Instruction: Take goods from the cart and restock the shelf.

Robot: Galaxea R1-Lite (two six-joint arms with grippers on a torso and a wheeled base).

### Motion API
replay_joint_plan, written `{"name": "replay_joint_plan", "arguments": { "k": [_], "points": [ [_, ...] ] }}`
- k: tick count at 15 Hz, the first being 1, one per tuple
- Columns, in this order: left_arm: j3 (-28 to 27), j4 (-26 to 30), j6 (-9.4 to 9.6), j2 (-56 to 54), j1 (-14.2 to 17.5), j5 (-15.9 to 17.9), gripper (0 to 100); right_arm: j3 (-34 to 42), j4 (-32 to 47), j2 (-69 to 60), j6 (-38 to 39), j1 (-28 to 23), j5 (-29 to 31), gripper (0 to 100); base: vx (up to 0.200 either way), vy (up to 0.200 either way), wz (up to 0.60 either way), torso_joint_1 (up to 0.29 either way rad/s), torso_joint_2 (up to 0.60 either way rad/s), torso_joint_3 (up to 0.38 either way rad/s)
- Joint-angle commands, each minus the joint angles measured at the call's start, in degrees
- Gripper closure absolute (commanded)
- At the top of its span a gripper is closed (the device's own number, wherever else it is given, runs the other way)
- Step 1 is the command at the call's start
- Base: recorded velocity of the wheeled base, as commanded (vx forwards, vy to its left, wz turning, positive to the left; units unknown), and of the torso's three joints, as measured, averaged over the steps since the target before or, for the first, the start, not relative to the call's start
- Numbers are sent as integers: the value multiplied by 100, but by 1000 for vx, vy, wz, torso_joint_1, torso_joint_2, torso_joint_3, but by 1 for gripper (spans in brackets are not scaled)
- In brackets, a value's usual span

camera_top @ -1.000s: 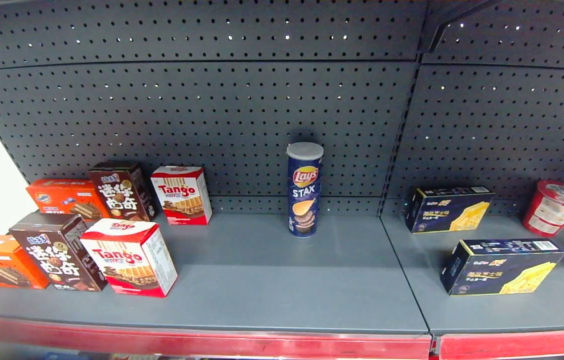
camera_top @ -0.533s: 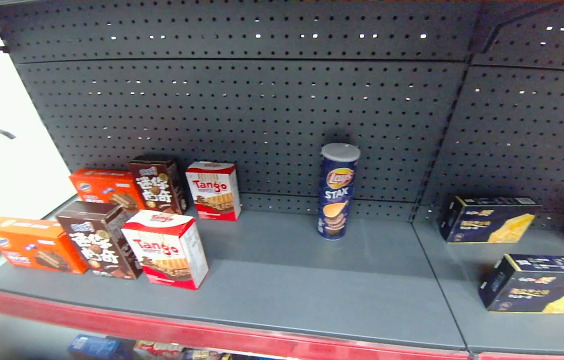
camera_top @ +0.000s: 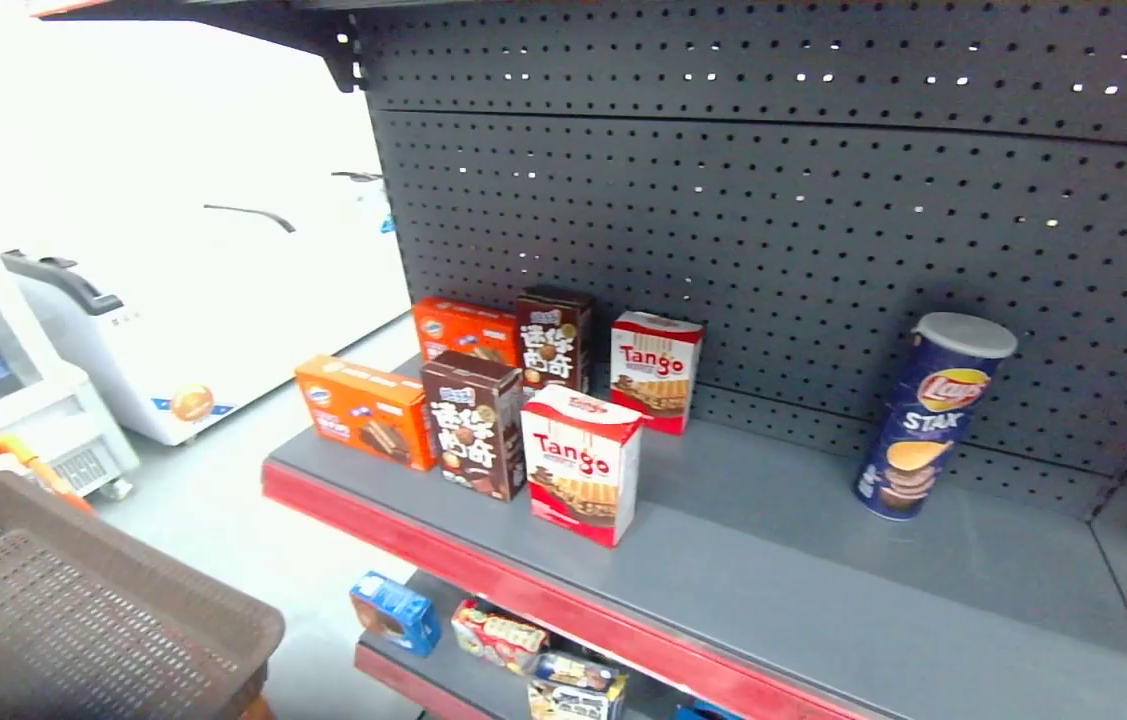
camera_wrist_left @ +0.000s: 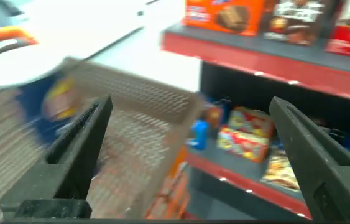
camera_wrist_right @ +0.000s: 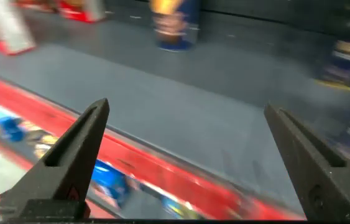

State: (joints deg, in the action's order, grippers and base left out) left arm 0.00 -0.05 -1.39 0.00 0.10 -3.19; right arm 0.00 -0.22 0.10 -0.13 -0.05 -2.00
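A brown perforated cart basket (camera_top: 73, 610) sits low on my left, beside the shelf's end. In the left wrist view my left gripper (camera_wrist_left: 190, 106) is open, with the basket (camera_wrist_left: 137, 124) beyond it and a blurred blue can (camera_wrist_left: 53, 106) standing inside. The grey shelf (camera_top: 773, 560) holds a blue chips can (camera_top: 928, 420) upright by the back panel. My right gripper (camera_wrist_right: 186, 107) is open and empty in front of the shelf, and the chips can (camera_wrist_right: 173, 22) stands farther back.
Orange (camera_top: 363, 410), brown (camera_top: 473, 425) and red-white (camera_top: 583, 480) boxes stand in two rows at the shelf's left end. A red strip (camera_top: 483, 575) edges the shelf front. A lower shelf (camera_top: 503, 640) holds more goods. A white freezer (camera_top: 203, 330) stands on the floor beyond.
The head camera has swung left: the shelf and its goods slide right in the picture, and the cart basket and freezer come into view. The goods themselves have not moved.
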Motion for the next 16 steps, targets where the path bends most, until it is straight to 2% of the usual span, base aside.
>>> {"name": "replay_joint_plan", "arguments": {
  "k": [1,6,10,11,12,13,14,15,16],
  "points": [
    [0,-4,-2,0,8,-23,0,0,-4,8,-4,-4,-2,0,0,0,600,2,2,-2],
    [0,-13,-46,0,8,-102,0,0,4,8,-4,-4,-2,0,0,0,600,1,3,2],
    [0,-13,-2,0,8,-120,0,0,-4,-1,5,-4,-2,0,0,0,0,0,0,0],
    [0,-65,77,0,8,-208,0,0,-4,-1,5,-4,7,0,0,0,0,0,0,0],
    [-211,-224,491,0,8,-313,0,0,-4,-1,5,-4,7,0,0,0,0,0,0,0],
    [-782,-57,956,167,-1,-340,0,0,-4,-1,5,-4,7,0,0,0,0,0,0,0],
    [-1433,523,1123,677,-19,-340,0,0,-4,-1,5,-4,7,0,0,0,0,0,0,0],
    [-2021,989,1194,1002,-1,-340,0,0,-4,-1,5,-4,7,0,0,0,0,0,0,0],
    [-2997,1789,1290,1784,25,-357,0,0,-4,-1,5,-4,7,0,0,0,0,0,0,0]
  ]
}}
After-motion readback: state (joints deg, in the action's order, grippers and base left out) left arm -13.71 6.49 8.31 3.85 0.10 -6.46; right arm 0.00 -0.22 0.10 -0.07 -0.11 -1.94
